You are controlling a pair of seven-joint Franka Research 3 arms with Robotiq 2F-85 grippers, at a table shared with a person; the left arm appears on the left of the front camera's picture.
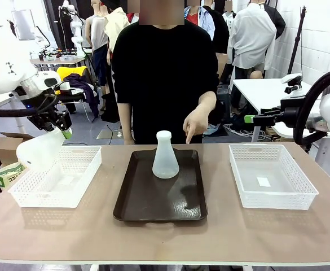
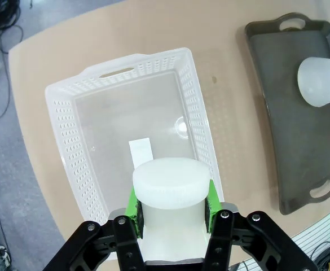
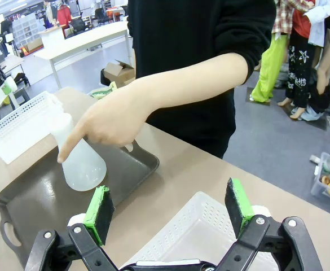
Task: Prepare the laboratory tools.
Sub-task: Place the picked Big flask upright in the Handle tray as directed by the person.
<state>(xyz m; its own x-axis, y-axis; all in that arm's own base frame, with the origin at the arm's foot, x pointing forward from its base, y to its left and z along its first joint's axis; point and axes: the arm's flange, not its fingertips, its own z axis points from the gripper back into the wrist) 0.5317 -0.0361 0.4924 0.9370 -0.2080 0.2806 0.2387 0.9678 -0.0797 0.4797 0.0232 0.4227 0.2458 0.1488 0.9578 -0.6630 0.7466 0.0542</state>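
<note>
Left gripper (image 2: 173,210) clamps a flask (image 2: 169,189) | its base faces the left basket (image 2: 74,96) just below you | right gripper (image 3: 170,209) gapes empty.

Flask (image 1: 165,156) on tray (image 1: 136,199) between baskets (image 1: 272,175).

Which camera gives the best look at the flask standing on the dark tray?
The front view: the flask on the tray stands whole and upright there, with the person's hand pointing down beside it. The right wrist view shows it partly behind that hand. The left wrist view catches it from above, cut by the edge.
</note>
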